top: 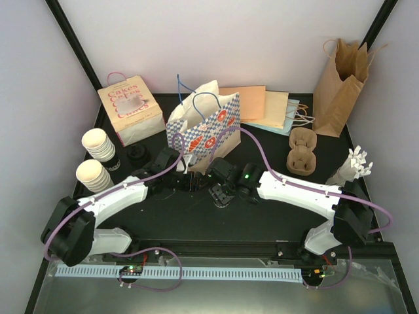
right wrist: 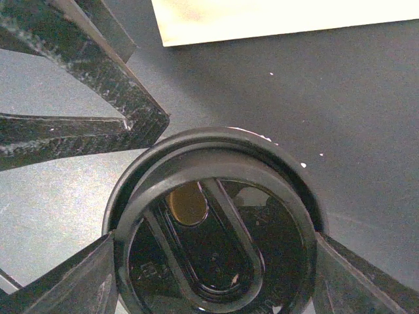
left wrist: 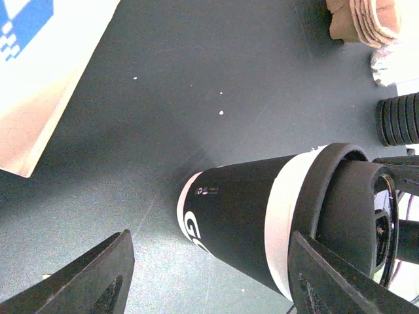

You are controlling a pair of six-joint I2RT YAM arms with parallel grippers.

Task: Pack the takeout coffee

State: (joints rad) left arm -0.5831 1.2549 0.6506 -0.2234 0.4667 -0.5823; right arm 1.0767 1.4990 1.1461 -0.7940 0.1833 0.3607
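A coffee cup (left wrist: 236, 222) with a black sleeve, a white band and a black lid (right wrist: 213, 222) stands on the dark table between both arms. My right gripper (right wrist: 213, 278) reaches over it from above, and its fingers (right wrist: 72, 281) press the lid's rim on both sides. My left gripper (left wrist: 209, 275) is open and is beside the cup, with its left finger well clear of the sleeve. Both grippers meet mid-table, the left gripper (top: 191, 182) beside the right gripper (top: 221, 192). Two stacks of cream ribbed cups (top: 97, 145) and a stack of black lids (top: 136, 155) stand at the left.
A blue checkered gift bag (top: 208, 124) stands just behind the grippers. A Cakes box (top: 129, 108) sits at the back left and a brown paper bag (top: 340, 85) at the back right. A cardboard cup carrier (top: 302, 152) and flat paper bags (top: 262, 104) lie right of centre.
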